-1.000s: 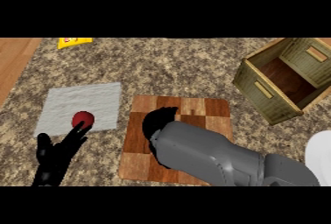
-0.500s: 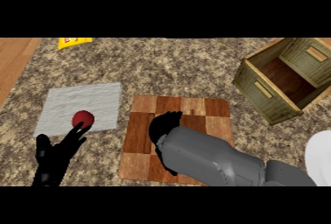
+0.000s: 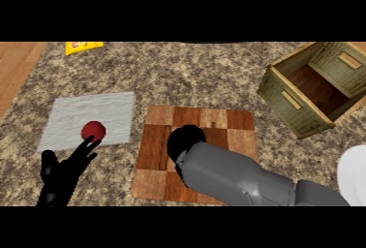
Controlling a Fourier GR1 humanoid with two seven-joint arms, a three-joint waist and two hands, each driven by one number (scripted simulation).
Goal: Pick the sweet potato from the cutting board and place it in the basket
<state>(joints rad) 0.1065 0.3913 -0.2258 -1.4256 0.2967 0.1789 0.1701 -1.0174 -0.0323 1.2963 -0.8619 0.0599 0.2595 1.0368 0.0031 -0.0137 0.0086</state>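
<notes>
Wooden cutting board [image 3: 230, 127], sweet potato hidden

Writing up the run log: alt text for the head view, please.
The robot's right hand is down on the wooden cutting board, hiding whatever lies under it, with the open basket to the upper right. The left hand rests open at the lower left, fingertips by a red ball on a grey cloth.

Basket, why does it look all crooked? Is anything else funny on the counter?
The basket sits turned at an angle, not square with the cutting board, but it is upright and undamaged. Nothing is spilled. The sweet potato cannot be seen: the right hand covers the middle of the board. A red ball lies on a grey cloth.
</notes>
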